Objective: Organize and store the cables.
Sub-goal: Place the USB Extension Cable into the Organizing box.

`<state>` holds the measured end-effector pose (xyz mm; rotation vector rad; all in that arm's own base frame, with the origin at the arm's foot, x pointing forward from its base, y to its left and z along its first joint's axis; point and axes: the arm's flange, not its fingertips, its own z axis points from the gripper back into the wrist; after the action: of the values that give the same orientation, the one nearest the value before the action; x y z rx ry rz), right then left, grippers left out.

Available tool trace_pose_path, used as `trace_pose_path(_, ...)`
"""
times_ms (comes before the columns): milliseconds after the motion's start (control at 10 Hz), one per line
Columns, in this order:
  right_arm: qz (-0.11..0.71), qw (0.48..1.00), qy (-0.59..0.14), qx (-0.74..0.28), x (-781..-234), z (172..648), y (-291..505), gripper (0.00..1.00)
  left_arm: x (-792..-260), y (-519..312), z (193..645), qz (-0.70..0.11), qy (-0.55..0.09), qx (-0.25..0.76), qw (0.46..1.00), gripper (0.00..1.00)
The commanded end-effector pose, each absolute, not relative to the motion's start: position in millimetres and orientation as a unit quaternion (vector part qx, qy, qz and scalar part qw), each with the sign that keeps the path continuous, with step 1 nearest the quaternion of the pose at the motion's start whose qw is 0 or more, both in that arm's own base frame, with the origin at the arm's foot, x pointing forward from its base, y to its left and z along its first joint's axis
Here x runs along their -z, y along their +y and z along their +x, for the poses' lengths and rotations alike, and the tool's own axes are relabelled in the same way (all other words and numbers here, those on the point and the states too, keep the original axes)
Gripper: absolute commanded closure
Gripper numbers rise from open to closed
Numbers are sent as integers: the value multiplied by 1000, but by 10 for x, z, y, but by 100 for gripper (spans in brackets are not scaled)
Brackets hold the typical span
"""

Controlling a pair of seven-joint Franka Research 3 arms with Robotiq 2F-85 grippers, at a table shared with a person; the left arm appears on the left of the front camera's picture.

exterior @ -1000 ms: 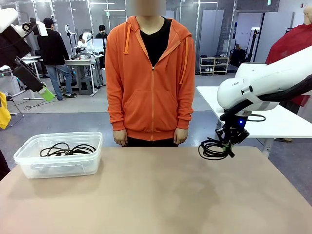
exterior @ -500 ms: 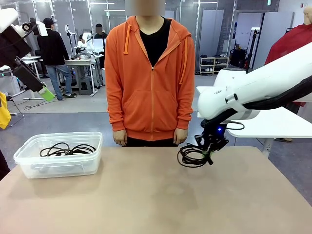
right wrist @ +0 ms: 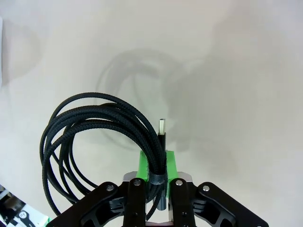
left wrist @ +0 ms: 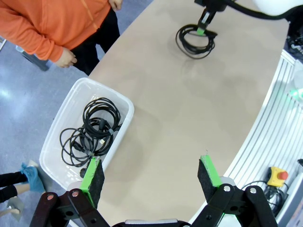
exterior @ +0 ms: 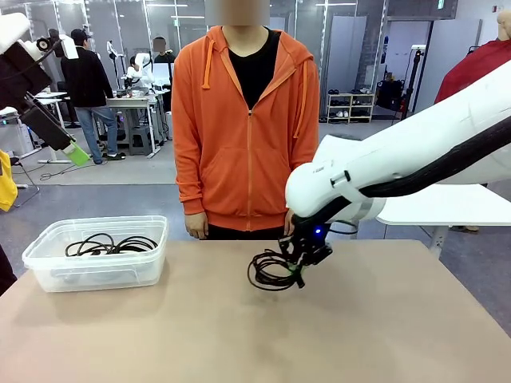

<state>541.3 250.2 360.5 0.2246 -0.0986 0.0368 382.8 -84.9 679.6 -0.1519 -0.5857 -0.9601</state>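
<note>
A coiled black cable (exterior: 271, 270) hangs just above the tan table, gripped by my right gripper (exterior: 300, 275), which is shut on it. In the right wrist view the braided cable coil (right wrist: 102, 142) loops out to the left of the shut green pads (right wrist: 169, 163), with a metal connector end sticking up. The left wrist view looks down on that same coil (left wrist: 195, 40) and on more coiled black cables (left wrist: 92, 132) lying in the clear plastic bin (left wrist: 124, 101). My left gripper (left wrist: 150, 175) is open, high above the table. The bin (exterior: 48, 271) sits at the table's left.
A person in an orange hoodie (exterior: 243, 120) stands at the far edge of the table, hands down at the sides. A white table (exterior: 447, 203) stands behind on the right. Other people and desks are far back.
My right arm has carried the coiled cable leftward across the table, from the right edge to near the middle. The left arm has stayed still.
</note>
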Motion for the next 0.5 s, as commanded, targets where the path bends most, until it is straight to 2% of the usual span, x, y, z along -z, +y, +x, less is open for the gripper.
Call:
trace_pose_path(0,120,990,-70,41,-3515,5426,2749,91,-6797,-852,3819,-65,-275,448,848,0)
trace_pose_path(400,106,991,-76,27,-3420,5357,3023,91,-6797,-852,3819,-65,-275,448,848,0)
